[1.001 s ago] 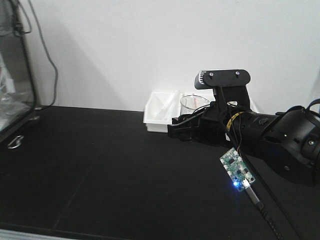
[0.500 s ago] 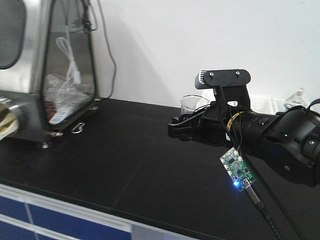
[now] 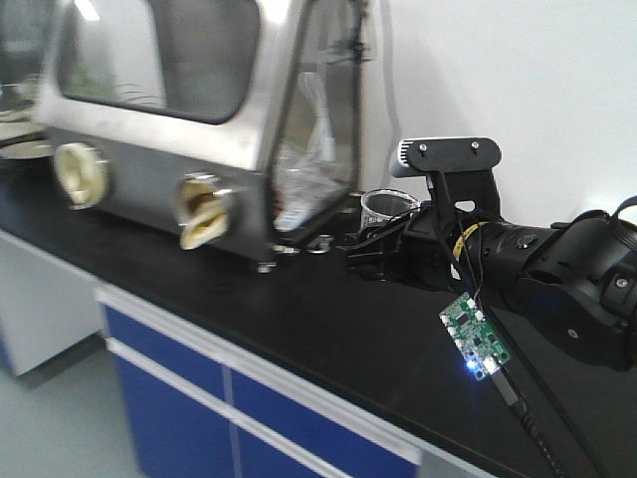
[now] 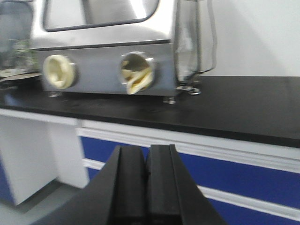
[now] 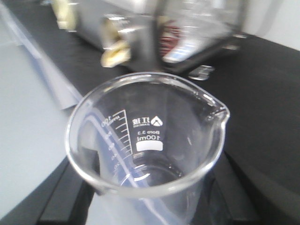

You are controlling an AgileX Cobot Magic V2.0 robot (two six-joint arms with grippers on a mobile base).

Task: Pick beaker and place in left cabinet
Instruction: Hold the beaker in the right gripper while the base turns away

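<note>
Above the black tabletop [image 3: 328, 329], the right claw [image 3: 370, 257] is clamped on the small clear glass beaker [image 5: 147, 136], held upright; the left claw [image 4: 146, 157] is closed and empty; the left cabinet is in view.

Beaker [image 3: 388, 207] in right end effector [image 3: 368, 254], right of the glovebox [image 3: 169, 129]

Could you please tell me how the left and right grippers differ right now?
The left gripper is empty; the right gripper holds the beaker. The left gripper's jaws touch; the right gripper's jaws stand apart around the glass. Both are black.
</note>
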